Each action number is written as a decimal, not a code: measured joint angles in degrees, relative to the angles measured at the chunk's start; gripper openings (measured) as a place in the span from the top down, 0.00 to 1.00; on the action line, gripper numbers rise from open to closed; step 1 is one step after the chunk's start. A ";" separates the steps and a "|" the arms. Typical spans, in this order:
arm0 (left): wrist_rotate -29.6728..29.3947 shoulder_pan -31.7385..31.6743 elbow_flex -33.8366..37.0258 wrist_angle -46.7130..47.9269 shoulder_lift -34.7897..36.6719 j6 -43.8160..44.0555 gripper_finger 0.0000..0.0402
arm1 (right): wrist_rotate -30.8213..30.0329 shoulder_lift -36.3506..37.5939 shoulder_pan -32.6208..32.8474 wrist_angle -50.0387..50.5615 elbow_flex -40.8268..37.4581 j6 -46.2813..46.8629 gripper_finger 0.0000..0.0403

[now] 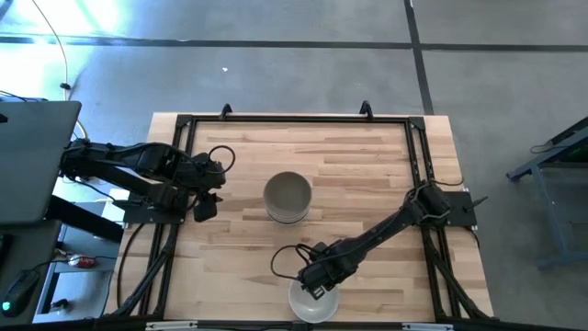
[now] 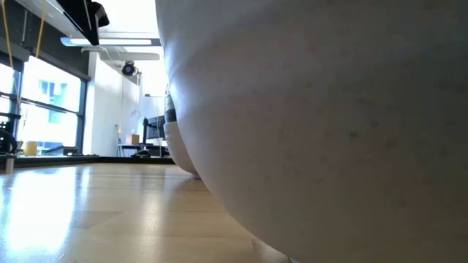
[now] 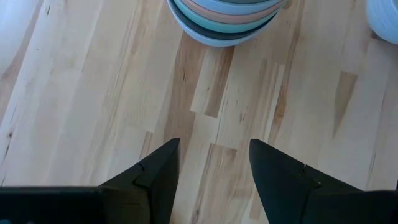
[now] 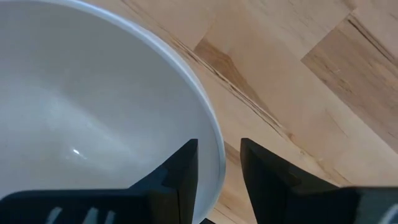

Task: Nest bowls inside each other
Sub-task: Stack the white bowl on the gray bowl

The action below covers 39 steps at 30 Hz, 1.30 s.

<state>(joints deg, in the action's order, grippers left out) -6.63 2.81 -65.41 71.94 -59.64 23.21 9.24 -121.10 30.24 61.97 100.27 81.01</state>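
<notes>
Nearest the surface's (image 1: 367,175) front edge: white bowl (image 1: 313,302), upright, with the right tool (image 1: 319,283) at its far rim. Right wrist view, unlike the overhead one, shows the fingers themselves: one finger (image 4: 177,180) inside the bowl (image 4: 93,118), the other outside, rim in the narrow gap between them, not yet pinched. Low view almost filled by that same bowl's (image 2: 329,131) pale outer wall, close to the lens, hiding the right tool entirely.

Farther back, near the surface's middle: stack (image 1: 288,197) of nested bowls, olive-grey one on top as seen from above. Left wrist view adds what overhead cannot: layered rims of the stack (image 3: 224,18) from the side, peach and pale mint among them. A sliver of the stack (image 2: 178,142) also peeks past the white bowl in the low view.

Farthest left, at the surface's edge: left tool (image 1: 206,204), part open, holding nothing, well apart from the stack.
</notes>
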 joint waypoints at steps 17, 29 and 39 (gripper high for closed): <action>0.02 0.00 0.00 0.00 0.00 0.17 0.55 | -1.72 -0.02 0.02 -0.07 0.04 -1.12 0.99; 0.03 0.00 -0.01 0.00 0.00 -0.86 0.55 | 1.13 -0.02 -0.97 -0.01 0.11 -1.55 1.00; -1.63 -0.02 0.00 0.11 0.00 -1.95 0.55 | 0.82 3.45 -1.30 -0.55 0.17 -0.80 1.00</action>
<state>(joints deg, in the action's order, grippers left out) -8.26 2.79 -65.41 72.05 -59.64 21.26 10.06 -117.65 28.93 61.42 100.44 80.21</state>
